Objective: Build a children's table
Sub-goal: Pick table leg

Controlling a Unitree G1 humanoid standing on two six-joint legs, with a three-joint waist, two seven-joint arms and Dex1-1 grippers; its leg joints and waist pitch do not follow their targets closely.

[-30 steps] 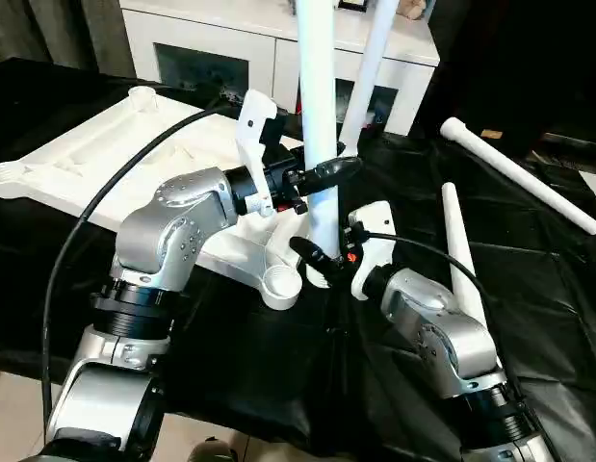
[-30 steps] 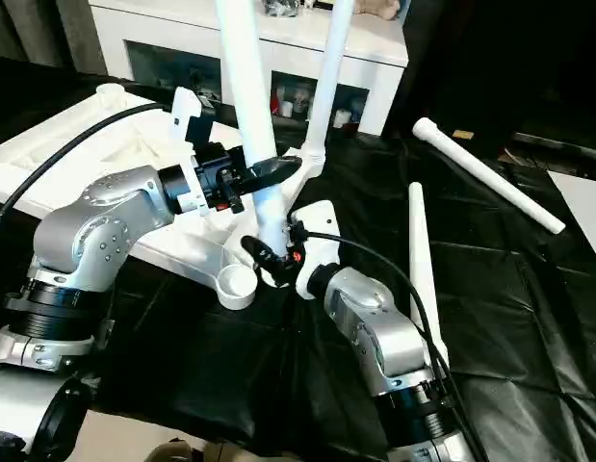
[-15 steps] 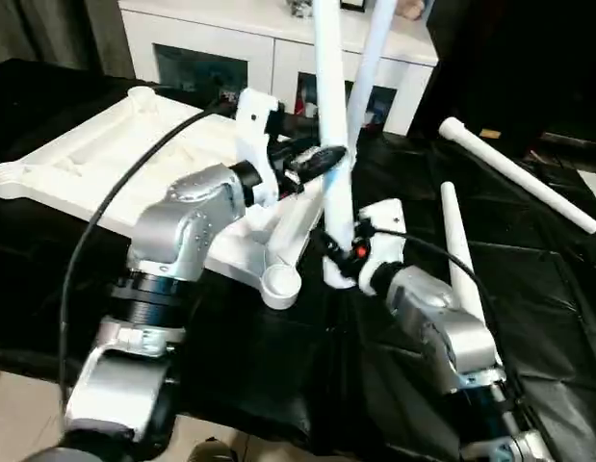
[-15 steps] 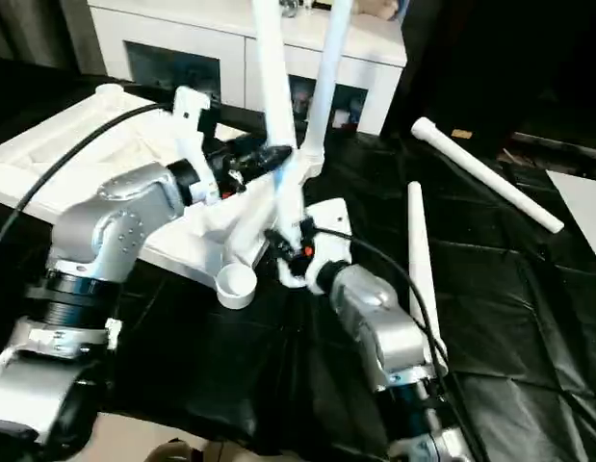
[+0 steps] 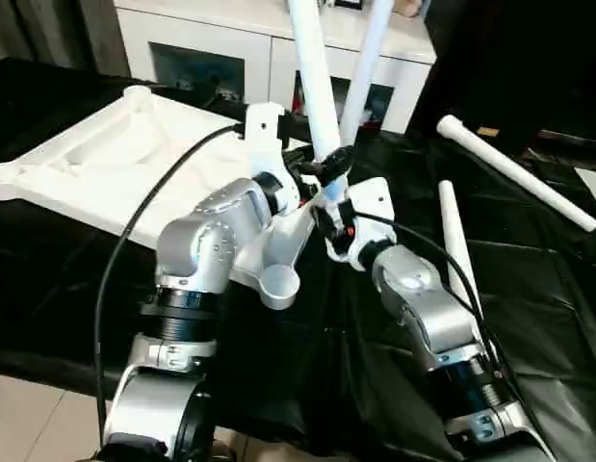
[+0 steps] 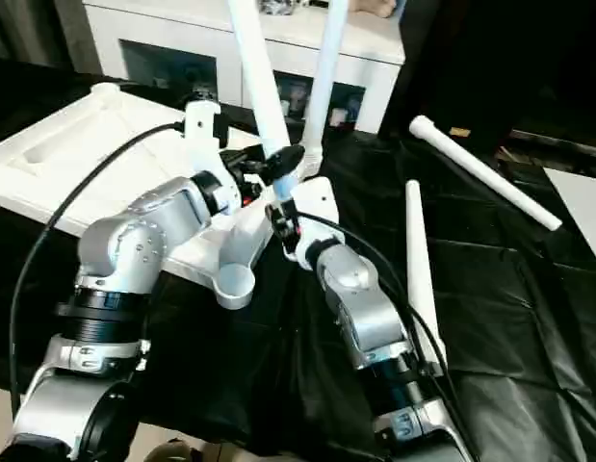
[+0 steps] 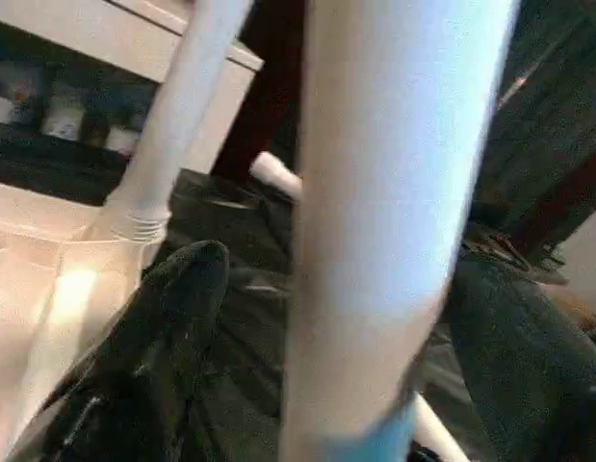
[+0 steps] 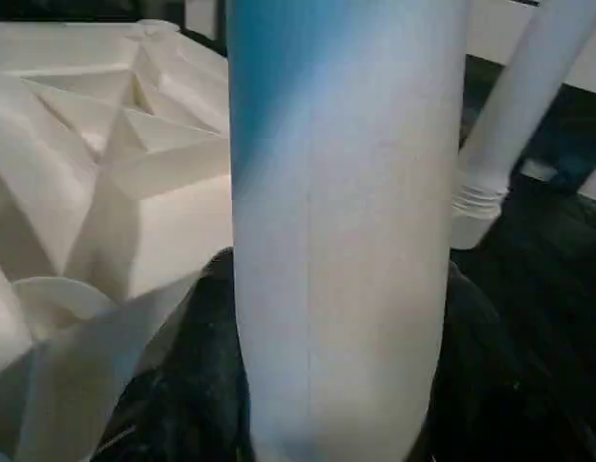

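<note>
Now the leg leans, and the left hand lets go.
Right hand (image 5: 328, 214) grips the white leg (image 5: 311, 72) low down; left hand (image 5: 328, 166) has opened beside it. It was upright, so it is not in the upside-down table top (image 5: 105, 154) on the bench.

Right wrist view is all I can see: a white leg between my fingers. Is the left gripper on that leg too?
Observer: The left gripper sits around the same leg, just above the right gripper. But its fingers stand apart from the leg in the left wrist view.
Operator: Is the leg upright?
Observer: No. In the head views its top leans toward the robot's left.
Operator: Where's a free socket?
Observer: The near corner socket of the tabletop is empty. It's nearer the robot than the leg's lower end and to its left.
</note>
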